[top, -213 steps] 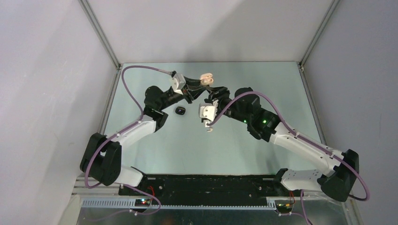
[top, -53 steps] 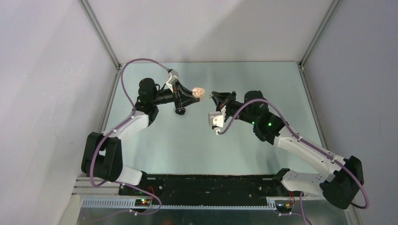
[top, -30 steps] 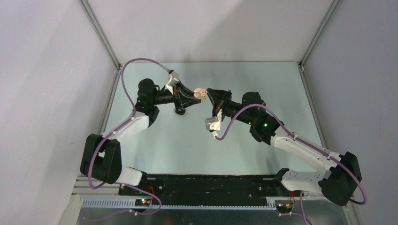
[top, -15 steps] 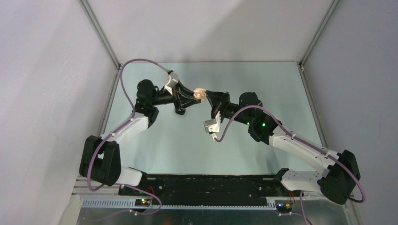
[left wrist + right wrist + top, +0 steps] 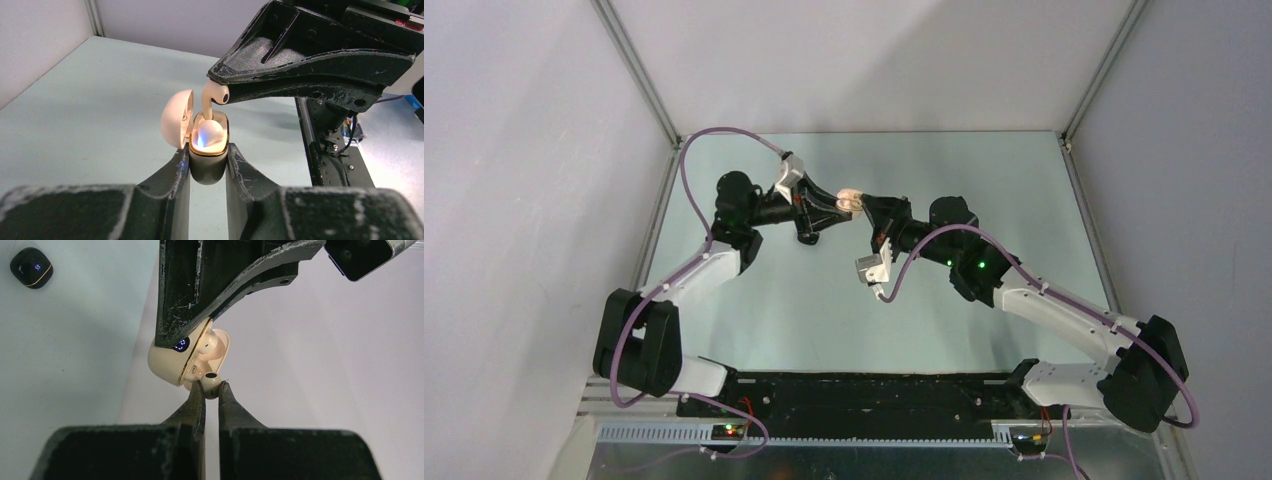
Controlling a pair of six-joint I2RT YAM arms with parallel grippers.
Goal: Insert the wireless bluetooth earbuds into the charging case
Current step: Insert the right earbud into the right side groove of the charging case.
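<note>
From the top, my left gripper (image 5: 834, 204) and my right gripper (image 5: 869, 208) meet tip to tip above the far middle of the table (image 5: 944, 170), with the cream charging case (image 5: 851, 198) between them. On my left wrist camera, my left jaws are clamped on the case's body, its lid (image 5: 177, 119) swung open to the left. One cream earbud (image 5: 210, 134) sits inside with a blue glow, and a second earbud (image 5: 214, 96) stands stem-down at the opening. On my right wrist camera, my right jaws are pinched on that second earbud, right at the case's gold rim. A black case (image 5: 31, 268) lies closed on the table, well apart.
</note>
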